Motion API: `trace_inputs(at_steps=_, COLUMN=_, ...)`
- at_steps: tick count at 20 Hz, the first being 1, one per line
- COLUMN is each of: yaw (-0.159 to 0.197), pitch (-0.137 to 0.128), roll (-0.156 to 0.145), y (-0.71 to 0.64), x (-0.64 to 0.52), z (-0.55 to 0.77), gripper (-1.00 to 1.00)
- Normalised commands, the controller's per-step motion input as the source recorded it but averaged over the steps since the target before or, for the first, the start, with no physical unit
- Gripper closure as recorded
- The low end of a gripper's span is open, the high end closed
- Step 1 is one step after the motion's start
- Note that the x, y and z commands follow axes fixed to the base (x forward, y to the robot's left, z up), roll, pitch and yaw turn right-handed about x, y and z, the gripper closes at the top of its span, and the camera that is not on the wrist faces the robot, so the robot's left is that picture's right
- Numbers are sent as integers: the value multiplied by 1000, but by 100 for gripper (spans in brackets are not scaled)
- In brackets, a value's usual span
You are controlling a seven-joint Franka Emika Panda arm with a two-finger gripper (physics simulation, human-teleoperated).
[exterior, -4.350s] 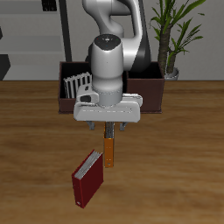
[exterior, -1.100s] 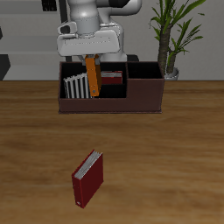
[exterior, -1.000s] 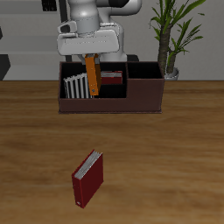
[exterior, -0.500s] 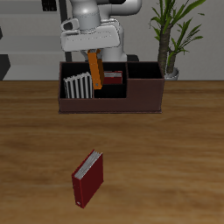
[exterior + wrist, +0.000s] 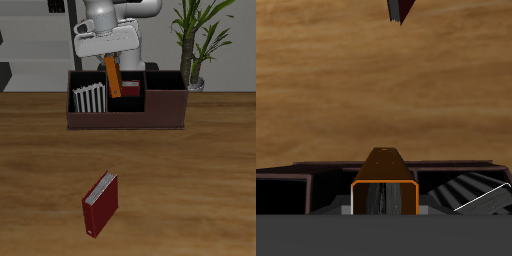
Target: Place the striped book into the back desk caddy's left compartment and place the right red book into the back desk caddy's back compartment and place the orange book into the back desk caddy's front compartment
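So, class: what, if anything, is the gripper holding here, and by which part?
The gripper holds the orange book by its upper end; the book hangs tilted over the back desk caddy.

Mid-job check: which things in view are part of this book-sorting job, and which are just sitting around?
Job items:
gripper, shut on the orange book
back desk caddy
striped book, in the caddy
red book in the caddy's middle section

Just lying about:
red book on the table
potted plant
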Motion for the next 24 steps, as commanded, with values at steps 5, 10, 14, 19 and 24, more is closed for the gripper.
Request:
trace_inputs(at_steps=5, yaw=149, pitch=-44, roll=18, y=47, x=-232, z=79, gripper=100)
trace_inputs(at_steps=10, yaw=264, pitch=-3, roll=54, y=177, x=-82, z=58, gripper=100)
trace_inputs(at_steps=14, yaw=341, pitch=8, roll=58, y=267, x=-51, z=-32, gripper=100)
trace_inputs(at_steps=19, yaw=292, pitch=-39, roll=29, y=74, x=-23, z=-8, gripper=100)
trace_inputs(at_steps=24, yaw=293, pitch=-16, roll=2, y=-59, x=130, z=54, gripper=100)
